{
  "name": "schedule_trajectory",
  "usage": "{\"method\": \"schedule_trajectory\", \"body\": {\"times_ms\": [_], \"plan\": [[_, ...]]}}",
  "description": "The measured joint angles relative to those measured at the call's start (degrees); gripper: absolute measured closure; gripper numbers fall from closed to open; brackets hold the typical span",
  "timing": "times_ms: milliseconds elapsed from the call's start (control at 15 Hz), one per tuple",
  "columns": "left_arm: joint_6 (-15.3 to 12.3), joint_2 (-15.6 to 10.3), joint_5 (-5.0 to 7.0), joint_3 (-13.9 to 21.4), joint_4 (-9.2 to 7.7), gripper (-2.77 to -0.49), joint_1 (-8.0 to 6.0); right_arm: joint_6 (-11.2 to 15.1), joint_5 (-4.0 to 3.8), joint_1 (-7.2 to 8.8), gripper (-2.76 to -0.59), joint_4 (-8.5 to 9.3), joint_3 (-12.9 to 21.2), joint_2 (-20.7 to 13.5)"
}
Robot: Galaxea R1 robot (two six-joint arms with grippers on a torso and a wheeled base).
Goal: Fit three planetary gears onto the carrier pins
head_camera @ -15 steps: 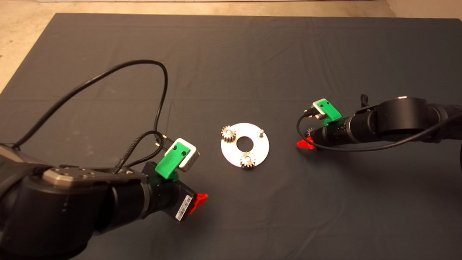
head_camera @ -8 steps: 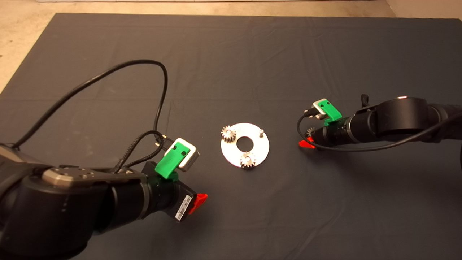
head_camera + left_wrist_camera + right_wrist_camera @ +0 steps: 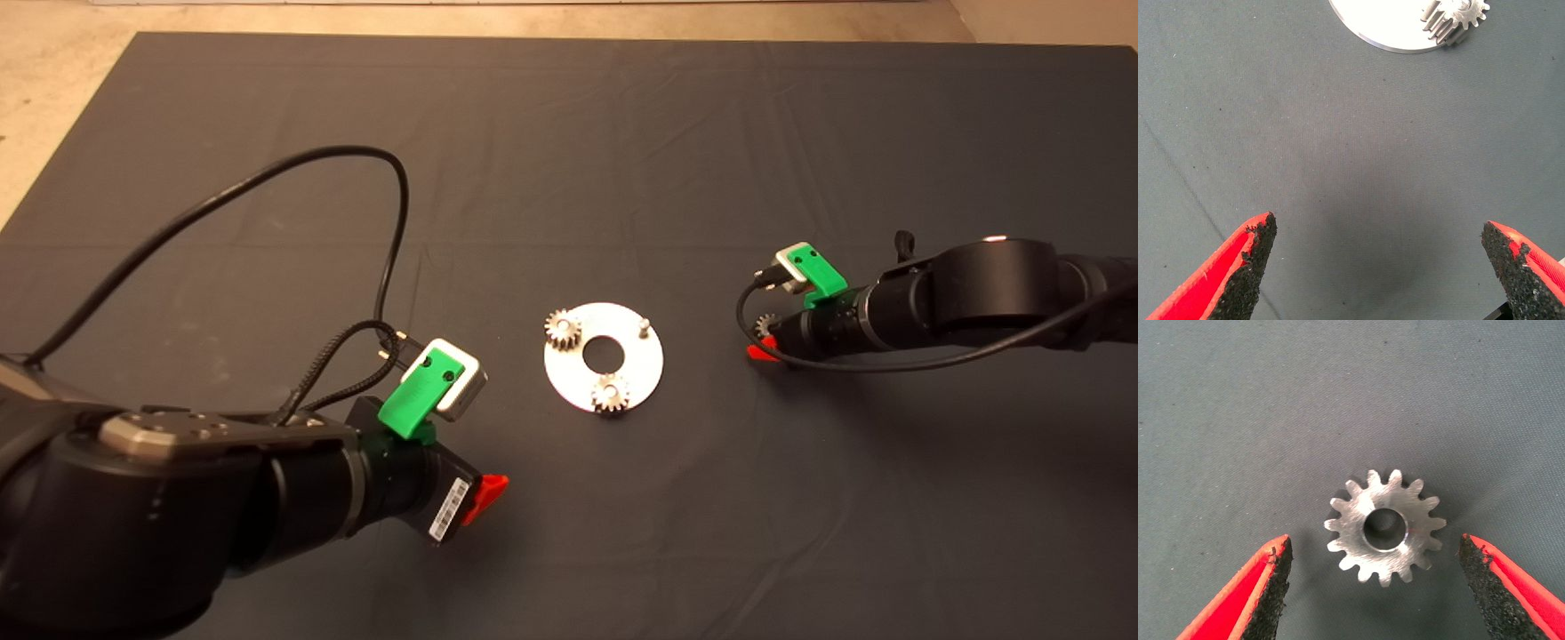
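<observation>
1. dark mat [image 3: 569, 133] covers the table, with pale floor showing past its far and left edges; near the middle lies the carrier disc [image 3: 645, 369], round, silver and pierced by a central hole.

2. two planetary gears already sit on the disc: one [image 3: 562, 330] at its far-left rim, one [image 3: 611, 393] at its near rim, each apparently seated on a pin. the near one [image 3: 1457, 19] also shows in the left wrist view, a bright pin end at its bore.

3. one carrier pin [image 3: 645, 325] stands bare on the disc's far-right side, so by this evidence two of three installs look done and one is left.

4. the third gear [image 3: 1385, 526] lies flat on the mat, well apart from the disc on its right, bore upward. in the head view it is only a sliver [image 3: 763, 326] beside the right arm's wrist.

5. the right gripper [image 3: 1375, 587] hangs low over that gear, its fingers half open and closing on either side and touching nothing; the gear lies between the pads [image 3: 1275, 587] but is not yet gripped.

6. the left gripper [image 3: 1378, 267] waits near the disc's near-left side, fingers wide apart over bare mat, holding nothing.

7. judged from this, the remaining work is to close on the loose gear, carry it to the bare pin and lower its bore over the pin, meshing aside the two gears already placed.
</observation>
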Motion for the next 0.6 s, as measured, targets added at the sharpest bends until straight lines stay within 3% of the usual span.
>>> {"method": "schedule_trajectory", "body": {"times_ms": [600], "plan": [[0.01,-0.33,0.00,0.00,0.16,-2.22,0.00,0.00,-0.01,0.00,-1.41,0.00,-0.41,0.05]]}}
